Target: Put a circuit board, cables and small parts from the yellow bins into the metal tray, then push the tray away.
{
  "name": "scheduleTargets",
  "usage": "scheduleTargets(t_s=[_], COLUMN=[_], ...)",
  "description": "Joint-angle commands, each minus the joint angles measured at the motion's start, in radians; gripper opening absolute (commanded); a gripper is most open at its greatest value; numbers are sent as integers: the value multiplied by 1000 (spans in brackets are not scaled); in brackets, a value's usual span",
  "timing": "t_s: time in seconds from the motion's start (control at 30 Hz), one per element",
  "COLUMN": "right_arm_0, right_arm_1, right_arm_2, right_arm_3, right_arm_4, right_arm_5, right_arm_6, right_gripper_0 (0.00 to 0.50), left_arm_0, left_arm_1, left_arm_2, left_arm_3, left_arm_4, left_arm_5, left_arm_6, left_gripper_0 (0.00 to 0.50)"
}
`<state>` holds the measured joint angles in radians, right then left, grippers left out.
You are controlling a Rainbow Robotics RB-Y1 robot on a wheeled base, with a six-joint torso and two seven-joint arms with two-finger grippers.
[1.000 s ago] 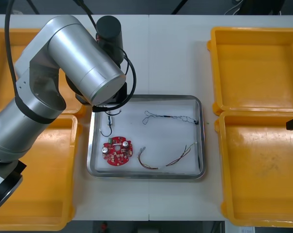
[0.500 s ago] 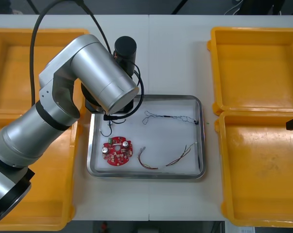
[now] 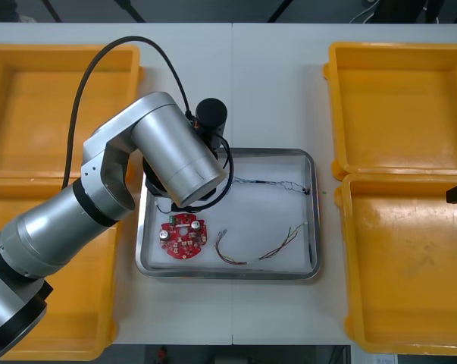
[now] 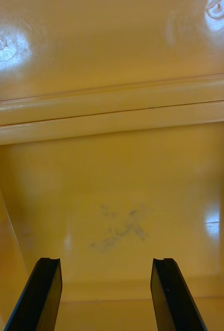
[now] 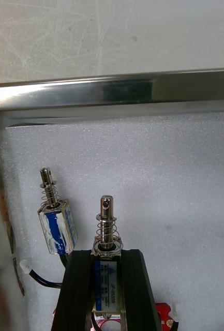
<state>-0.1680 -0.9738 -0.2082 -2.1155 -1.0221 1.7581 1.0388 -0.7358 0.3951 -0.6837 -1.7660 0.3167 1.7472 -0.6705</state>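
The left gripper (image 5: 107, 261) is clamped on a small metal part (image 5: 107, 232) over the tray's (image 3: 313, 212) white floor near its far left corner, just beside a second part (image 5: 56, 227). The board (image 3: 183, 235) lies nearer in the tray, with the cables (image 3: 270, 183) to its right. The right gripper (image 4: 106, 289) hangs with its fingers wide apart over the near right bin (image 4: 117, 207).

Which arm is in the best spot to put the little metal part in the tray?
Left. The left gripper is shut on a small metal part over the white inside of the metal tray. The right gripper hangs open and empty over a yellow bin, away from the tray.
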Motion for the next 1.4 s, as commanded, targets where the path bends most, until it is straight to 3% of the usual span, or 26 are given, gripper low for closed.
scheduleTargets(t_s=[0.03, 0.53, 0.63, 0.7, 0.83, 0.93, 1.1, 1.4], right_arm_0=[13, 13, 13, 13, 13, 13, 13, 13], right_arm_1=[1, 1, 1, 1, 1, 1, 1, 1], right_arm_2=[-23, -23, -23, -23, -23, -23, -23, -23], right_arm_3=[-1, -1, -1, -1, -1, -1, -1, -1], right_arm_4=[2, 2, 2, 2, 2, 2, 2, 2], right_arm_5=[-9, -9, -9, -9, -9, -9, -9, -9], right_arm_6=[43, 43, 43, 43, 43, 43, 43, 43], right_gripper_0=[500, 500, 500, 500, 500, 500, 500, 500], left_arm_0=[24, 24, 24, 24, 23, 23, 12, -83], left_arm_1=[-28, -50, -53, -58, -59, -59, -41, 51], left_arm_2=[-45, -63, -73, -82, -82, -82, -73, -40], left_arm_3=[8, 59, 59, 59, 56, 46, -12, -211], left_arm_4=[-39, -64, -80, -105, -119, -130, -133, -30], left_arm_5=[-35, -97, -98, -98, -98, -92, -34, 109], left_arm_6=[54, 74, 74, 72, 68, 68, 55, 28], left_gripper_0=[0, 8, 60, 225, 381, 456, 500, 500])
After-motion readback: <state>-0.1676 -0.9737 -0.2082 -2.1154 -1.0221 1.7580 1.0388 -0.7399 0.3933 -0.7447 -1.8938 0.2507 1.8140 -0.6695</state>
